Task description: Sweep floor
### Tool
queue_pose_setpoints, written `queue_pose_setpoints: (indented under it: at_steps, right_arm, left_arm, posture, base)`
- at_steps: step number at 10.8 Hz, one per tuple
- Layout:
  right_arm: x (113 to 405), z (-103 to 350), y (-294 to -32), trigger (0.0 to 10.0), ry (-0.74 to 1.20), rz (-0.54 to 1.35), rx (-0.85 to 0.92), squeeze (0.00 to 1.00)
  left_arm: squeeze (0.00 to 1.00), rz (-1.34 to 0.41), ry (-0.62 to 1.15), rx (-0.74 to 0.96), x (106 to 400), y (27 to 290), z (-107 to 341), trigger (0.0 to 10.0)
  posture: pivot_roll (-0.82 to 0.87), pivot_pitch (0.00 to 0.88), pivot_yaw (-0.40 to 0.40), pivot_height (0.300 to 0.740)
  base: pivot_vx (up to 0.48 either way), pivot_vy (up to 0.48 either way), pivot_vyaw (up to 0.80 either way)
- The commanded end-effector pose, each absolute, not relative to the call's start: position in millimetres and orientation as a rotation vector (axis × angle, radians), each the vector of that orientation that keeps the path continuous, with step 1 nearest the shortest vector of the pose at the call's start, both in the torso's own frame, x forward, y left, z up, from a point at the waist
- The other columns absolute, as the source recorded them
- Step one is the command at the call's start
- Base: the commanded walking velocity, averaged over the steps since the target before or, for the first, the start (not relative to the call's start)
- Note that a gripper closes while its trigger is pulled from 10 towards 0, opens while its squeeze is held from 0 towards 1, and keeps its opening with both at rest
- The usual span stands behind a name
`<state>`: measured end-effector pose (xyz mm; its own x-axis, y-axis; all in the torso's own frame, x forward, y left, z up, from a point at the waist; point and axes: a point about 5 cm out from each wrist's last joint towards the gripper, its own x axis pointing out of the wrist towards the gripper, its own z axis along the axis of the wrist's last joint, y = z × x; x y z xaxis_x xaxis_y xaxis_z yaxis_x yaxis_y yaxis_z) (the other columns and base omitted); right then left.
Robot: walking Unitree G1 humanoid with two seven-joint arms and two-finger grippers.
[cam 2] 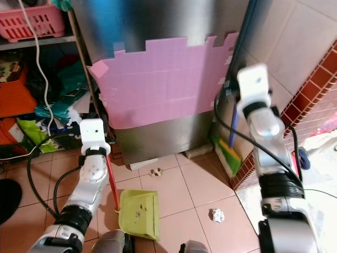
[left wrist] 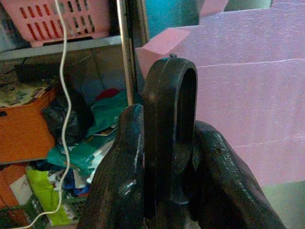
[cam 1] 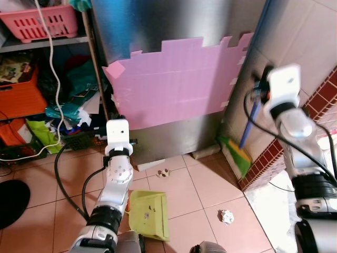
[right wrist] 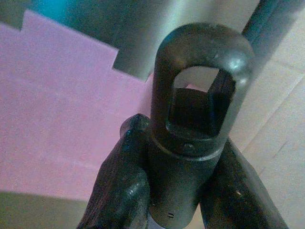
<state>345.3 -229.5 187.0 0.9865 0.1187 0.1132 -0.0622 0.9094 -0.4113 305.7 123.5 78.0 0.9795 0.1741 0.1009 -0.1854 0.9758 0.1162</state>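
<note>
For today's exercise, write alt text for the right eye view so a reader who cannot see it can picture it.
A robot holds a red-handled green dustpan with its left arm and a blue broom with its right, over pink tiles with two crumpled paper scraps, facing a steel cabinet partly covered in pink film.

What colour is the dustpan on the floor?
Yellow-green; the dustpan shows best in the left eye view.
</note>
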Motion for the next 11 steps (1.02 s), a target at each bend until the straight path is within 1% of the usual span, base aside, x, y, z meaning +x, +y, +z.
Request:
queue_pose_setpoints:
  at_steps: [1, 3, 5, 6, 8, 11]
  right_arm:
    - [341, 189, -242, 10.0, -0.104, 0.098, -0.492, 0.0]
    - [332, 177, -243, 10.0, -0.062, 0.131, -0.448, 0.0]
    - [324, 168, -239, 10.0, -0.023, 0.152, -0.278, 0.0]
    - [322, 169, -237, 10.0, -0.043, 0.163, -0.279, 0.0]
    - [323, 171, -246, 10.0, -0.072, 0.097, -0.333, 0.0]
    - [321, 169, -261, 10.0, -0.022, 0.028, -0.444, 0.0]
  left_arm:
    - [0.0, 0.165, -0.086, 0.123, 305, 121, 78, 10.0]
    - [0.0, 0.16, -0.082, 0.123, 305, 120, 77, 10.0]
    - [0.0, 0.157, -0.08, 0.125, 305, 120, 77, 10.0]
    - [0.0, 0.156, -0.079, 0.126, 306, 120, 77, 10.0]
    - [0.0, 0.156, -0.083, 0.128, 307, 120, 78, 10.0]
    - [0.0, 0.156, -0.083, 0.131, 307, 122, 78, 10.0]
  posture:
    - [-0.12, 0.0, 0.007, 0.74]
    - [-0.13, 0.0, 0.008, 0.74]
    - [-0.14, 0.0, 0.01, 0.74]
    - [-0.14, 0.0, 0.011, 0.74]
    - [-0.14, 0.0, 0.011, 0.74]
    - [-0.14, 0.0, 0.01, 0.74]
  base:
    - [0.0, 0.0, 0.0]
    - [0.0, 0.0, 0.0]
    - [0.0, 0.0, 0.0]
    - [0.0, 0.0, 0.0]
    - [0.0, 0.0, 0.0]
    - [0.0, 0.0, 0.0]
